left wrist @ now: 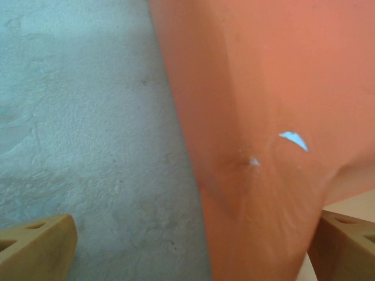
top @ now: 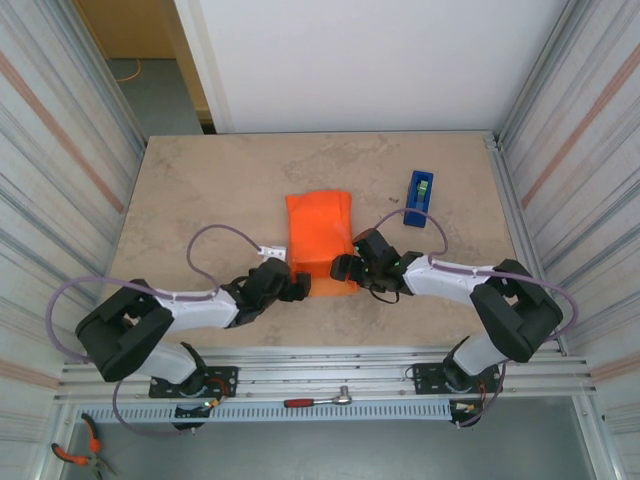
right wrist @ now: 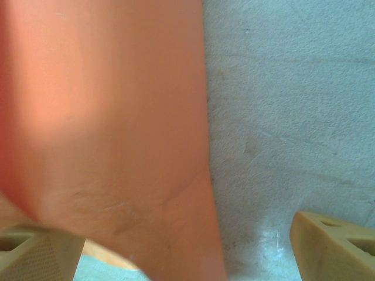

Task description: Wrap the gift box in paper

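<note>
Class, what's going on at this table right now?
The orange paper lies folded into a bundle. The robot's left gripper and right gripper sit at its near corners, jaws open, each straddling a paper edge. A blue object stands apart, far right.

You got the paper blurred and cropped in both wrist views; left claw and right claw fingers were cut off at the bottom edge.

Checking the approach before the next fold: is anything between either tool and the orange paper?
Nothing visible. The left tool and right tool stand open at the near end of the paper, whose edges lie between their fingers. The blue object sits well apart.
</note>
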`<state>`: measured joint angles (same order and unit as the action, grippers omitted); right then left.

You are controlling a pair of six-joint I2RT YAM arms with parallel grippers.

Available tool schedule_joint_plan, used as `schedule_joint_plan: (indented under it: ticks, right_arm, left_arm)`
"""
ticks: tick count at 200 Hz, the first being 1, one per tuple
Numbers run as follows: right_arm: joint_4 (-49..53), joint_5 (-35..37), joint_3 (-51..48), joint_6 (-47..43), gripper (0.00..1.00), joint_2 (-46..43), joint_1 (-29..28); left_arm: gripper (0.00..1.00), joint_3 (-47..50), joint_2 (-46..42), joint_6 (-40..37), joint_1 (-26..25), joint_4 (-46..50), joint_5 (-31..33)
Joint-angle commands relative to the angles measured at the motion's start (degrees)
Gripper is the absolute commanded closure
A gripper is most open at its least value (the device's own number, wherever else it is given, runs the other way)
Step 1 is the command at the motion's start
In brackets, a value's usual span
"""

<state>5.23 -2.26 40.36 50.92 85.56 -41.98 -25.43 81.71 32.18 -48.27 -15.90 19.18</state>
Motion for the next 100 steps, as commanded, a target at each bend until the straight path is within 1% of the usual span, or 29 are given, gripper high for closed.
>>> schedule_joint_plan:
  ticks: [1,33,66,85,100]
  right_arm:
    - [2.1,0.4,-0.2,-1.4,0.13,-2.7,-0.4]
    - [3.1,1.1,1.5,-1.5,0.16,-1.3,-0.3]
    - [2.8,2.5,2.9,-1.3,0.21,0.9,-0.3]
    - [2.7,2.9,3.8,-1.3,0.24,2.0,-0.2]
    - [2.9,2.9,4.2,-1.5,0.26,2.8,-0.2]
  left_arm:
    - [0.01,-2.6,1.6,1.5,-0.8,-1.1,6.1]
    - [0.01,-3.8,3.9,1.7,-1.4,-1.1,6.6]
    - [0.01,-3.6,4.1,1.5,-1.7,-1.6,6.5]
    - [0.01,-3.3,2.3,1.0,-1.8,-0.6,5.5]
    - [0.01,-2.7,-0.5,0.4,-1.9,0.3,3.0]
